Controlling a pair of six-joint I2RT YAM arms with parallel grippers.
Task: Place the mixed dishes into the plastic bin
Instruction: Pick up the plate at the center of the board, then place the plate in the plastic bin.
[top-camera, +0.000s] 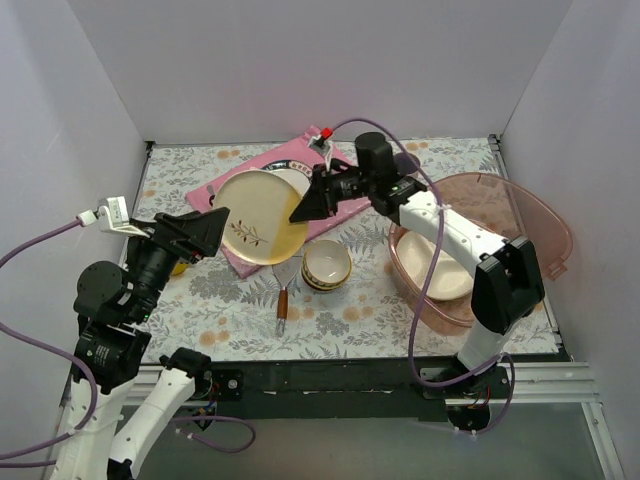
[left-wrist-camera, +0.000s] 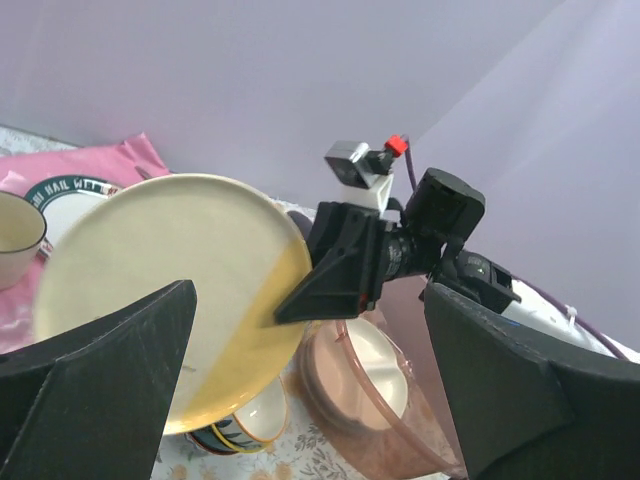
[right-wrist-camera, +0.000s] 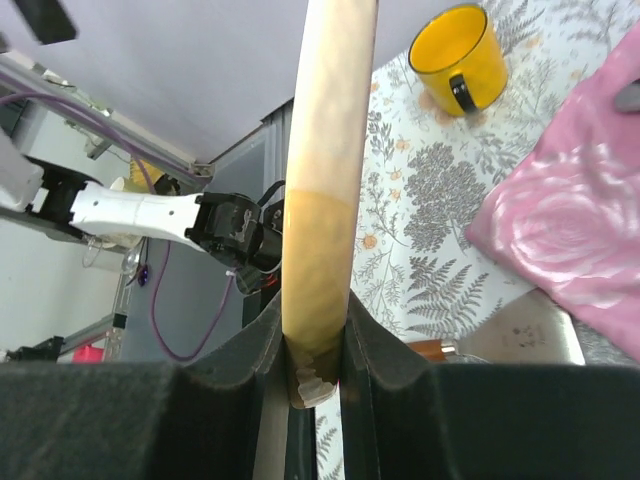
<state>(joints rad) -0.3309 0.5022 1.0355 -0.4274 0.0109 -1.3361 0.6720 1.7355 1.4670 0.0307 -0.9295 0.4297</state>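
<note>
The left pincer (top-camera: 212, 234) hangs wide open with nothing in it, just off the 9 o'clock edge of the cream leaf-sprig plate (top-camera: 255, 228). To my eye a small swing of either arm could knock them together. The right pincer (top-camera: 302, 208) is clamped on that plate's 3 o'clock rim only, and the plate is tilted up over the tabletop. With so little rim held, I think it could pivot or slip onto the stacked bowls (top-camera: 327, 262) at its 5 o'clock. The plastic bin (top-camera: 545, 215) sits at 3 o'clock with a divided plate (top-camera: 440, 275) inside. A tilted plate could clip its rim.

From above, the left arm hides the yellow mug (right-wrist-camera: 458, 58), and the right arm covers part of the bin's floor. I cannot tell whether the plate's lower edge is clear of the pink mat (top-camera: 262, 165).
</note>
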